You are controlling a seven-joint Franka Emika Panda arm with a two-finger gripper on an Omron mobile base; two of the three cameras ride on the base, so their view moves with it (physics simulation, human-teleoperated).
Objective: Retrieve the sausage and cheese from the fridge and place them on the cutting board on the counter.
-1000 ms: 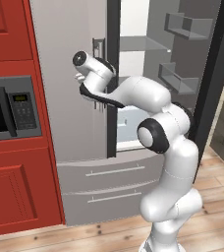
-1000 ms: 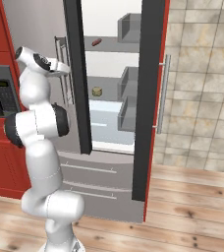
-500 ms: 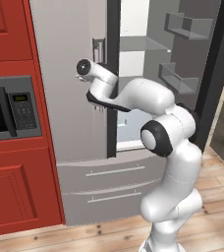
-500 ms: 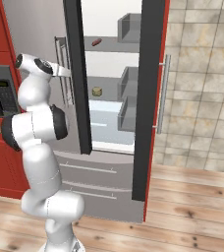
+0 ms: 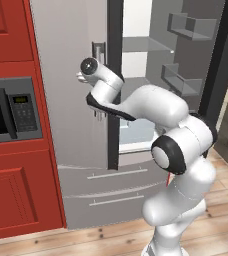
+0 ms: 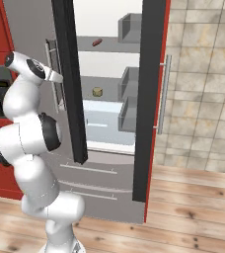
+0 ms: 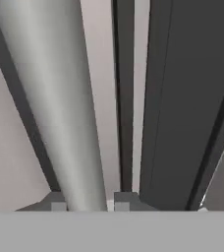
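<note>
1. Pincer (image 7: 87, 205) is sitting closed on the left door handle (image 7: 55, 108); in the hand view both tips are flanking the bar at its base, one on each side, touching it.
2. Arm is reaching up and left from the base, wrist pressing in at the handle (image 5: 99, 55) of the fridge (image 5: 76, 125), next to the dark edge of the door.
3. Microwave (image 5: 8, 110) is sitting in the red cabinet wall, just left of the fridge, well apart from the pincer.
4. Right fridge door (image 6: 151, 99) is standing open, its bar handle (image 6: 162, 94) facing the tiled wall; grey door bins (image 6: 127, 81) are showing on its inner side.
5. Cheese (image 6: 98, 92) is resting on the middle shelf inside, upright, nothing touching it.
6. Sausage (image 6: 96, 42) is lying on the shelf above, toward the back, nothing touching it either.
7. Two bottom drawers (image 6: 85, 183) are staying flush below the open compartment.
</note>
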